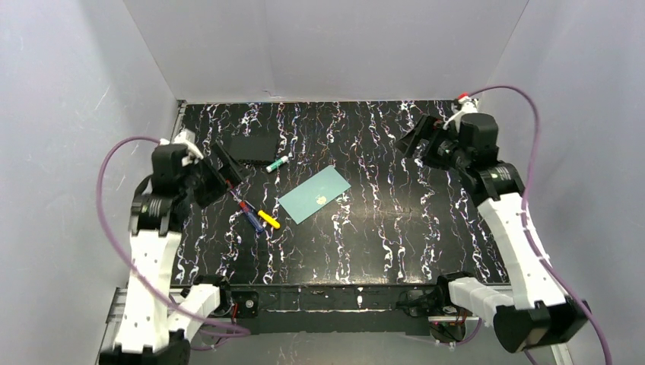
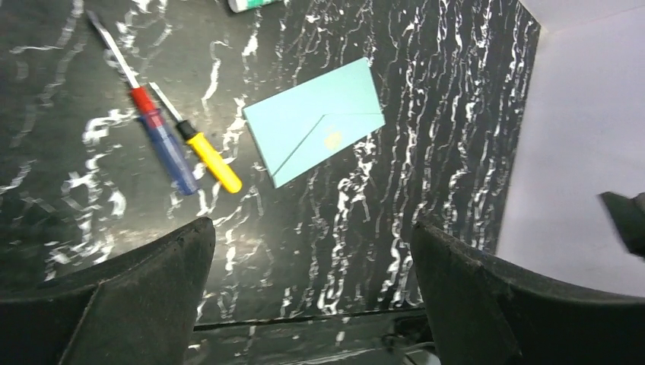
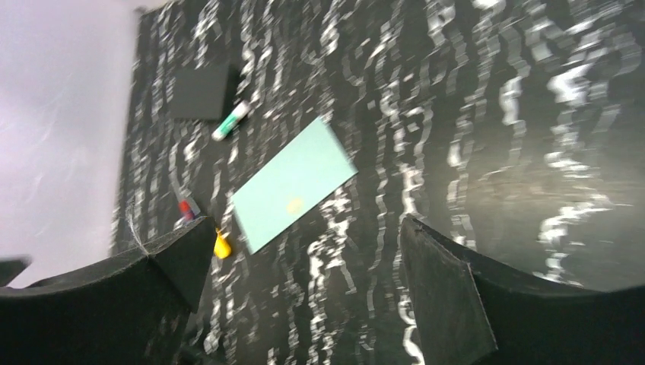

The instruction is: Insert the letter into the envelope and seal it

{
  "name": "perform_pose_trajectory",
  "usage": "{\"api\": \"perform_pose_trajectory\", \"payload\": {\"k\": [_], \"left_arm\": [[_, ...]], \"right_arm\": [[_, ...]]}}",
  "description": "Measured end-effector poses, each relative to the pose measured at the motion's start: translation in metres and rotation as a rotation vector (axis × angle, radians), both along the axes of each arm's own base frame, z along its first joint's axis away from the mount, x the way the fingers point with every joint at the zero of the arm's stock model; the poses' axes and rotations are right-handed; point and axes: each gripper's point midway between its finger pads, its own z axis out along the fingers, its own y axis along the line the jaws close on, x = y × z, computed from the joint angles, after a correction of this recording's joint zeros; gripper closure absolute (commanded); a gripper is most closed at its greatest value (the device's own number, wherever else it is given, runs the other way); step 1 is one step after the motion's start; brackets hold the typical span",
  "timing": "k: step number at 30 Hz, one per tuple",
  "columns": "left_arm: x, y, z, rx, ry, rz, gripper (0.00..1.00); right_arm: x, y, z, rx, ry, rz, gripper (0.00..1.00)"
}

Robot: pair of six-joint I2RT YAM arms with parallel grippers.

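Observation:
A teal envelope (image 1: 314, 194) lies flat near the table's middle with its flap folded shut and a small gold spot on it. It also shows in the left wrist view (image 2: 316, 120) and the right wrist view (image 3: 293, 184). The tan letter is not visible in any view. My left gripper (image 1: 226, 172) is open and empty, raised at the table's left, well apart from the envelope. My right gripper (image 1: 414, 139) is open and empty, raised at the back right. In both wrist views the jaws stand wide apart with only table between them.
Two screwdrivers lie left of the envelope, one red and blue (image 1: 249, 214), one yellow (image 1: 267, 219). A green and white glue stick (image 1: 278, 163) and a flat black pad (image 1: 252, 148) sit at the back left. White walls enclose the table.

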Motion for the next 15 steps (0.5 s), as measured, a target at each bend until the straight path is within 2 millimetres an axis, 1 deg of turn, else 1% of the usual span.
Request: {"api": "perform_pose_trajectory", "payload": {"k": [5,8,11,13,15], "left_arm": [[-0.056,0.028,0.026,0.15,-0.143,0.047,0.02],[-0.079,0.046,0.046,0.23,-0.233,0.094,0.02],[-0.091,0.058,0.053,0.29,-0.258,0.122,0.02],[-0.092,0.061,0.051,0.316,-0.25,0.123,0.02],[-0.091,0.063,0.047,0.337,-0.237,0.116,0.02]], "right_arm": [[-0.017,-0.049,0.036,-0.178,-0.134,-0.167,0.01],[-0.026,-0.073,0.054,-0.253,-0.187,-0.249,0.01],[-0.033,-0.093,0.069,-0.325,-0.22,-0.321,0.01],[-0.036,-0.105,0.072,-0.372,-0.221,-0.361,0.01],[-0.038,-0.114,0.07,-0.413,-0.211,-0.39,0.01]]}}
